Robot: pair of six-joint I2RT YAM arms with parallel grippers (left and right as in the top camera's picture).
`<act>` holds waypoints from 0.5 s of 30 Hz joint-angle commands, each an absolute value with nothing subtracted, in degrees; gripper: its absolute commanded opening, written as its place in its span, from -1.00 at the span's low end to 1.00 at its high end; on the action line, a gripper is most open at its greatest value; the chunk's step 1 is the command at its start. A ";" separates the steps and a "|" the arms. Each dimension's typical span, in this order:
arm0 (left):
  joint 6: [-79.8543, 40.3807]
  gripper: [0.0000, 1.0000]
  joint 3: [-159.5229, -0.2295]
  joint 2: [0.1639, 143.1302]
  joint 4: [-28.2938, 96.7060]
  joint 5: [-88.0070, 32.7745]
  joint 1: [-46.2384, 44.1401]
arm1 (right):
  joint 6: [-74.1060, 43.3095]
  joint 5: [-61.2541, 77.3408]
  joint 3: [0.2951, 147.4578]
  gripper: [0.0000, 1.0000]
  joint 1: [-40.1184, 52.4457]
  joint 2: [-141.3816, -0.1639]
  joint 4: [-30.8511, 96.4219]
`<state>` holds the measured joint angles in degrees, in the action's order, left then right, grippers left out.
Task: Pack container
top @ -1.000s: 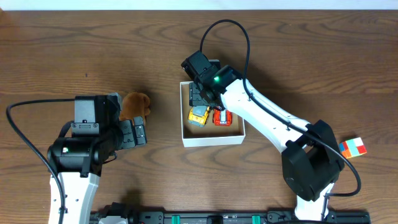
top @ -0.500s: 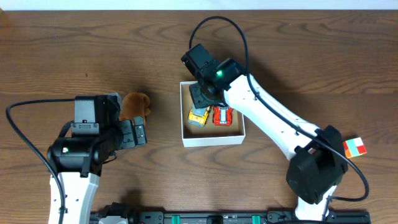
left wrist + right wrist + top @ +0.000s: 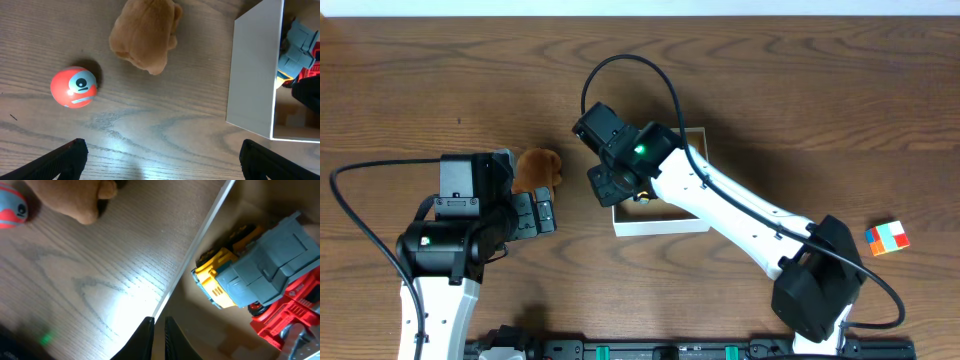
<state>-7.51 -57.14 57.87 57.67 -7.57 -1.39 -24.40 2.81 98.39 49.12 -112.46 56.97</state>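
Note:
The container (image 3: 660,225) is a shallow white box with a brown floor at the table's middle. It holds a yellow toy truck (image 3: 220,277), a grey toy (image 3: 270,265) and a red car (image 3: 285,315). My right gripper (image 3: 159,330) is nearly shut above the container's thin left wall (image 3: 200,240). In the overhead view the right gripper (image 3: 610,185) sits at that wall. My left gripper (image 3: 162,160) stands wide open over bare wood, with nothing between its fingers. A brown plush toy (image 3: 145,32) and a red ball (image 3: 74,87) lie ahead of it.
The plush toy (image 3: 538,170) lies just left of the container, close to the left gripper (image 3: 545,215). A multicoloured cube (image 3: 887,238) sits far right on the table. The right arm stretches diagonally across the container.
The right gripper moved left from above the toys in the container to its left wall. The left arm has not moved.

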 commanded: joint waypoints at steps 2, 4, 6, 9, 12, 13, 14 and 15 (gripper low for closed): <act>-7.64 0.96 -58.08 57.98 57.82 -8.16 -1.43 | -26.76 1.06 97.78 -0.79 49.12 -114.93 56.73; -7.62 0.96 -58.08 57.98 57.82 -8.16 -1.43 | -26.74 0.62 97.78 -0.78 49.08 -115.22 56.75; -7.62 0.96 -58.08 57.98 57.82 -8.16 -1.43 | -26.74 0.51 97.78 -0.78 49.08 -115.35 56.69; -7.62 0.96 -58.08 57.98 57.82 -8.16 -1.43 | -25.91 0.01 97.78 -0.79 49.06 -115.35 56.05; -7.62 0.96 -58.08 57.98 57.82 -8.16 -1.43 | -24.08 0.03 97.80 -0.80 49.04 -115.35 54.76; -7.64 0.96 -58.08 57.98 57.82 -8.16 -1.43 | -23.57 0.03 97.80 -0.81 49.04 -115.31 54.48; -7.64 0.96 -58.08 57.98 57.82 -8.16 -1.43 | -23.44 -0.01 97.82 -0.80 49.01 -115.28 54.28; -7.64 0.96 -58.08 57.98 57.82 -8.16 -1.43 | -23.51 0.03 97.82 -0.81 48.90 -115.28 54.19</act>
<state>-7.51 -57.14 57.87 57.67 -7.57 -1.39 -24.80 1.02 98.02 49.10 -114.85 54.43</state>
